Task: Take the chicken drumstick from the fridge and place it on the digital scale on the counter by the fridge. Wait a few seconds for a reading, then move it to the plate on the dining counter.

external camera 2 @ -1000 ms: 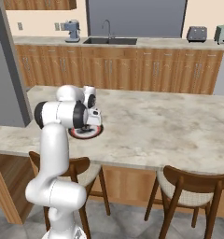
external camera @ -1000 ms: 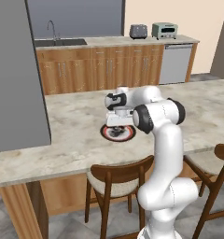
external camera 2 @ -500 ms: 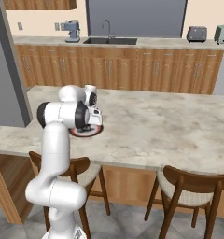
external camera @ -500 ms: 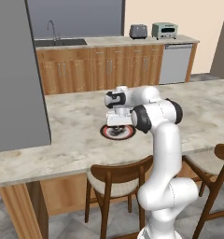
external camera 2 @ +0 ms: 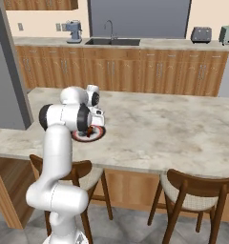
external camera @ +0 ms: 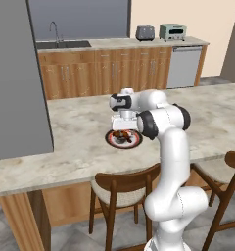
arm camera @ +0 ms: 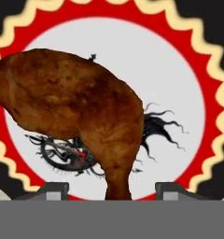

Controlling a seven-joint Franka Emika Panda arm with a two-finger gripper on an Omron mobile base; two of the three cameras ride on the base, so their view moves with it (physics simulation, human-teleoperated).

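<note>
— Brown drumstick (arm camera: 81, 116), where is it?
— On the plate (arm camera: 179, 84), on the dining counter (external camera: 80, 132).
— The pincer (arm camera: 112, 191)?
— Fingers (arm camera: 53, 190) spread either side of the narrow end, apparently not squeezing it.

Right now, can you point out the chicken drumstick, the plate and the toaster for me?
chicken drumstick (arm camera: 76, 107): hand view, its thick meaty end.
plate (external camera: 111, 139): left base view, its dark rim.
toaster (external camera 2: 200, 34): right base view, its front face.
</note>
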